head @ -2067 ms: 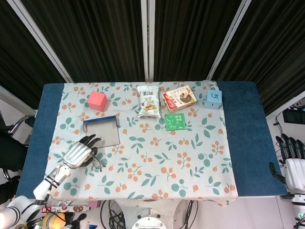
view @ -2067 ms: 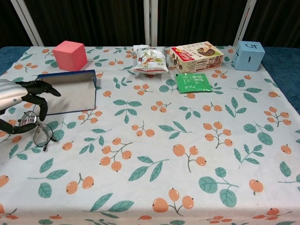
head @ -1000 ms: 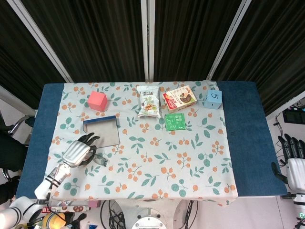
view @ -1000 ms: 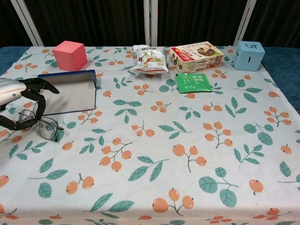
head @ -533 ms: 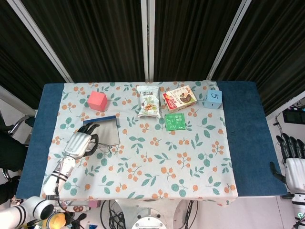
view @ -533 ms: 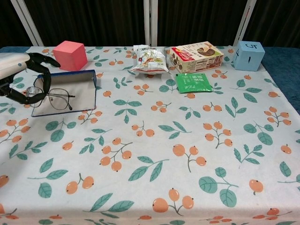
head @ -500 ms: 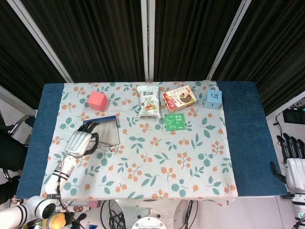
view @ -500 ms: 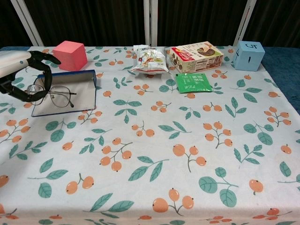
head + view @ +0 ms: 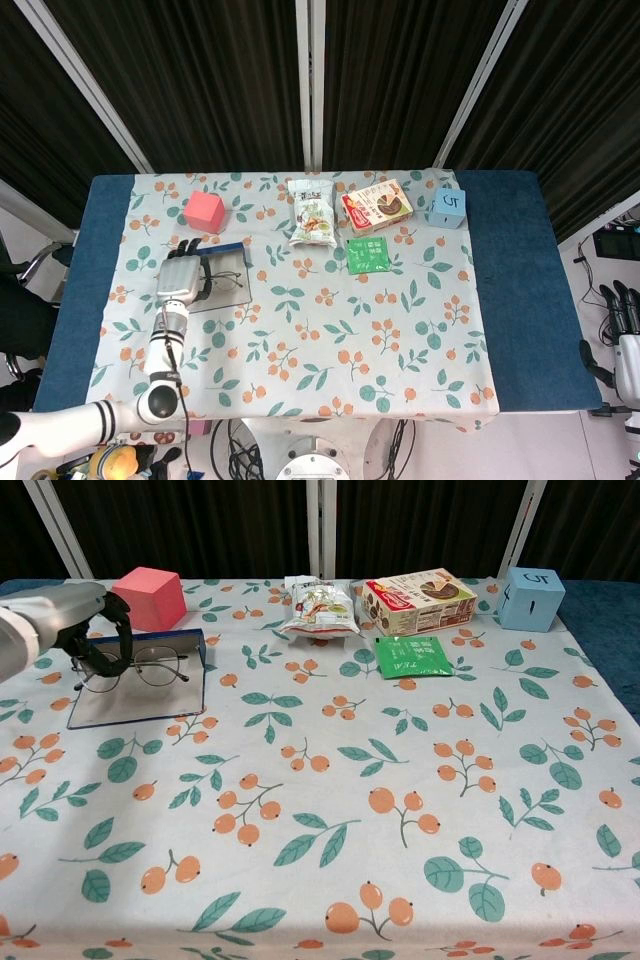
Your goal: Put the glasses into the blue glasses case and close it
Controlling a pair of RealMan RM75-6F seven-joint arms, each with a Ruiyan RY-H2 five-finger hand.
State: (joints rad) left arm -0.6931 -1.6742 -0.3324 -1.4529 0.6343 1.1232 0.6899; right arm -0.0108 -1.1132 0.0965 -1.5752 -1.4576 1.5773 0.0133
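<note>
The blue glasses case lies open and flat at the left of the table, its grey inside facing up. My left hand hovers over the case's left half, holding the wire-framed glasses by one lens end. The glasses hang just above the grey lining, folded, lenses toward the table's middle. My right hand shows only at the right edge of the head view, off the table, fingers straight and holding nothing.
Behind the case sits a pink cube. Along the back stand a snack bag, a printed box and a light blue cube. A green tea packet lies in front of the box.
My left hand lifted the glasses off the cloth in front of the case and carried them back and right over the open case. The right hand stayed off the table.
</note>
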